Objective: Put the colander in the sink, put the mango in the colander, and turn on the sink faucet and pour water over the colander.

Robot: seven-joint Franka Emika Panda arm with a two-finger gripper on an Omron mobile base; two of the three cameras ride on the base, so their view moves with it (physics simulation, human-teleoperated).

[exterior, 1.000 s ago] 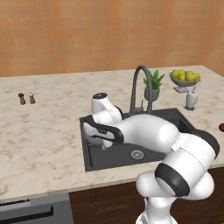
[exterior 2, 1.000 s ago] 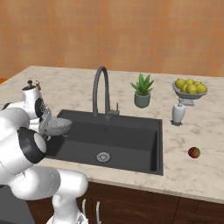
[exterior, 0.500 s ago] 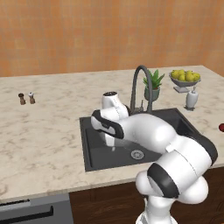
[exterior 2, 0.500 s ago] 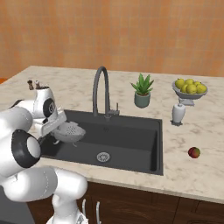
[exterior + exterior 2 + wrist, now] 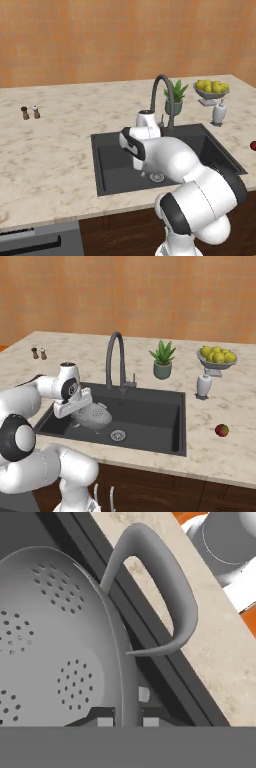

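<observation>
sink [image 5: 150, 406]: the tool's load has come in from the left rim to hang over the basin floor.
colander [image 5: 94, 416]: tilted under the tool, nearer the drain than a second ago; not yet set down.
tool [image 5: 124, 721]: clamped tight on the colander rim.
mango [image 5: 222, 430]: on the surface, well right of the tool; next in turn, I judge.

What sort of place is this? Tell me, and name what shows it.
A kitchen, most likely. A large dark grey rectangular sink is set into a beige marble-look counter, with a tall dark gooseneck faucet behind it, and a bowl of yellow lemon-like fruits stands nearby.
</observation>
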